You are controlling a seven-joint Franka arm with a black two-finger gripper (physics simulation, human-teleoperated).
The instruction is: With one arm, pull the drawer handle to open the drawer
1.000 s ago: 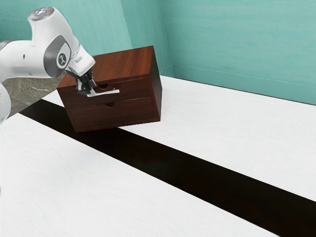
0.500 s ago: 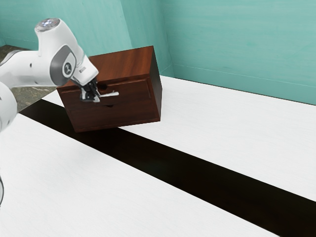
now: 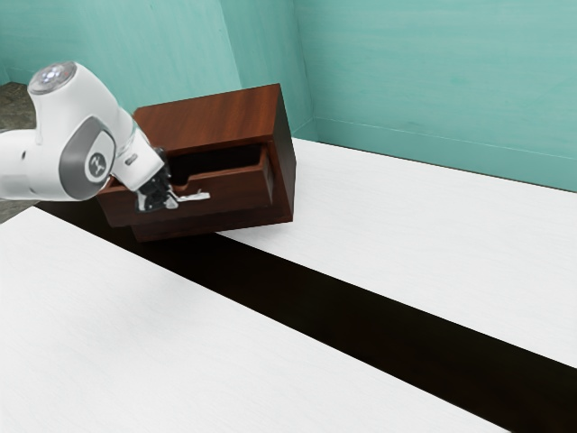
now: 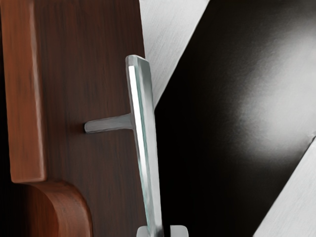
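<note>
Claw (image 3: 160, 200), black two-finger type, pinches silver T-shaped metal handle (image 3: 193, 195) from both sides, right at front of dark red-brown wooden cabinet (image 3: 225, 113). Top wooden drawer (image 3: 230, 191) sticks out of cabinet front, w/ dark gap open behind its panel. Black stripe (image 3: 361, 316) of white table (image 3: 424, 216) runs just in front of cabinet, wide free surface beyond it. Teal wall (image 3: 433, 63) close behind cabinet. Fingers partly hidden by white arm (image 3: 63, 158). Lower drawer front in shadow, hard to make out. Wrist view: handle bar cut off near claw.

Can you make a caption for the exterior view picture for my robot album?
Black gripper holds the silver handle of the top drawer, partly open, in a wooden cabinet.
</note>
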